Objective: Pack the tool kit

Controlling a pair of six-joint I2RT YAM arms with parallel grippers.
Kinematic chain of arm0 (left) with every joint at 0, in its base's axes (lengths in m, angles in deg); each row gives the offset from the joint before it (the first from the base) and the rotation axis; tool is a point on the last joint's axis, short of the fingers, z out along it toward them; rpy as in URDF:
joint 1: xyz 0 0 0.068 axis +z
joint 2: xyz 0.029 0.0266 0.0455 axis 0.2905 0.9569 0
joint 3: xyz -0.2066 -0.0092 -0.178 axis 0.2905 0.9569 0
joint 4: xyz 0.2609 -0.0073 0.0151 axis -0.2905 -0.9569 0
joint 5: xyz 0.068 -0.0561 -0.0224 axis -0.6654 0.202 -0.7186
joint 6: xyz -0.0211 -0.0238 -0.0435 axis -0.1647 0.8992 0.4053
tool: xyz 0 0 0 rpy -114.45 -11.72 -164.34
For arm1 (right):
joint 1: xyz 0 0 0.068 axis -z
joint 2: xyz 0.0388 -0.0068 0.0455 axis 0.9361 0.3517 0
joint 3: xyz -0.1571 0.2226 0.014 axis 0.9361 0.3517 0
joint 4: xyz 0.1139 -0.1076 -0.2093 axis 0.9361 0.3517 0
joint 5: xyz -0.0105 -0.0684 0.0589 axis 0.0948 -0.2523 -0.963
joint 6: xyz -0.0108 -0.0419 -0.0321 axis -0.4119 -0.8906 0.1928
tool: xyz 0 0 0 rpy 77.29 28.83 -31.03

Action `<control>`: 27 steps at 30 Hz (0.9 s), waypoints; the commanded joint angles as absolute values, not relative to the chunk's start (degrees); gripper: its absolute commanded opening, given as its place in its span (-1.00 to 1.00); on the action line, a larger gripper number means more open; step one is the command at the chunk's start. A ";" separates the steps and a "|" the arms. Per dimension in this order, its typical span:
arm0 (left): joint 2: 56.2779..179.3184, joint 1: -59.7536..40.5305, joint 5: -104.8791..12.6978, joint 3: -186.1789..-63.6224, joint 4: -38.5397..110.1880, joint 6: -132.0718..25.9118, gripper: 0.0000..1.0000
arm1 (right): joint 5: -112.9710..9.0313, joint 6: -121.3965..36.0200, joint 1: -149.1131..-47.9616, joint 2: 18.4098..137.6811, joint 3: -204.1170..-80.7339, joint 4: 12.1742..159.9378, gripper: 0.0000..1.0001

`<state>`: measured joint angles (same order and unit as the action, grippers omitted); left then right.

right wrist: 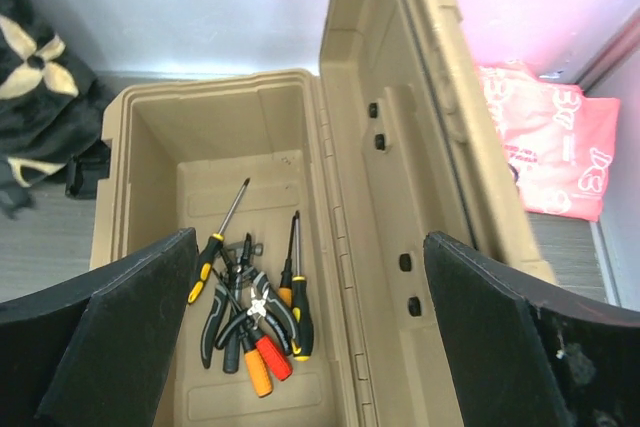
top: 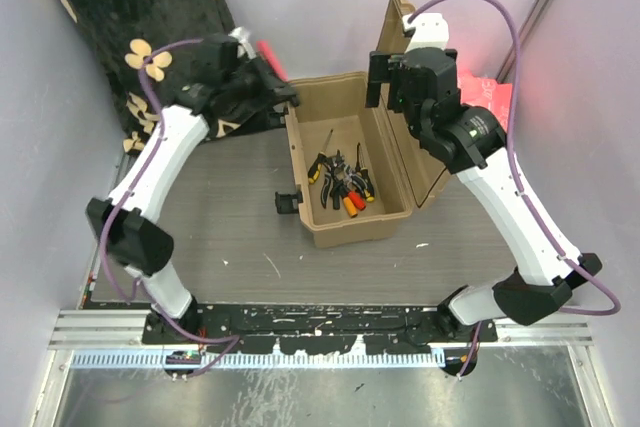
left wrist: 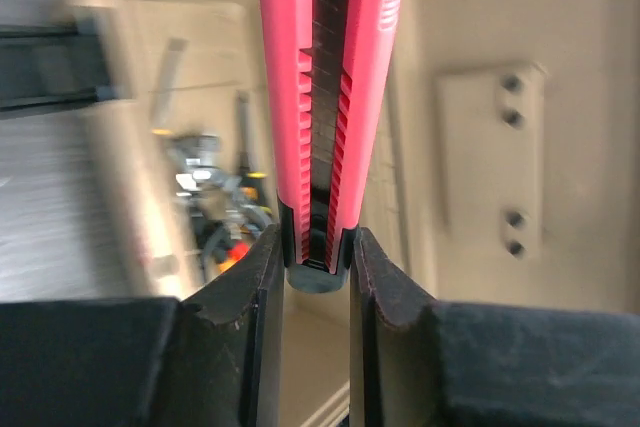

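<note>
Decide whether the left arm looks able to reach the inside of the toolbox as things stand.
Probably yes. The lid stands raised, leaving the toolbox uncovered, and the left claw, shut on a red cutter, hovers by its far-left corner.

I read toolbox [right wrist: 215,117] matt tan plastic | cutter [left wrist: 280,67] glossy red ribbed plastic | blanket [top: 110,17] plush cloth | table [top: 230,237] matt woodgrain

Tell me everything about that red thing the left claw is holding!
It looks like a red plastic cutter, long and slim, with a black notched track down its middle and ridges on one edge. No blade shows. The left gripper is shut on its black end, so the rest sticks straight out. It is held in the air near the far left corner of the open tan toolbox.
</note>
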<state>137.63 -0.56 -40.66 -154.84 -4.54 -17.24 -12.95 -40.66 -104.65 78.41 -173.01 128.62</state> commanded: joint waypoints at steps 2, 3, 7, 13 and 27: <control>146.94 -12.74 -31.87 -168.57 -1.11 -20.06 -1.00 | -5.88 -39.57 -104.52 71.86 -172.62 123.12 1.00; 148.32 -15.56 -31.48 -169.90 -1.24 -20.36 -1.00 | -5.64 -39.57 -104.53 70.98 -172.33 123.11 1.00; 153.62 -21.34 -30.22 -172.32 -1.19 -20.35 -1.00 | -5.89 -39.15 -104.52 66.78 -170.59 122.93 1.00; 160.86 -23.33 -31.61 -171.54 -2.30 -17.81 -1.00 | -5.57 -38.82 -104.57 60.42 -167.41 121.85 1.00; 170.28 -25.18 -33.57 -166.39 -4.81 -17.92 -0.64 | -2.35 -40.67 -104.54 59.28 -167.41 121.17 1.00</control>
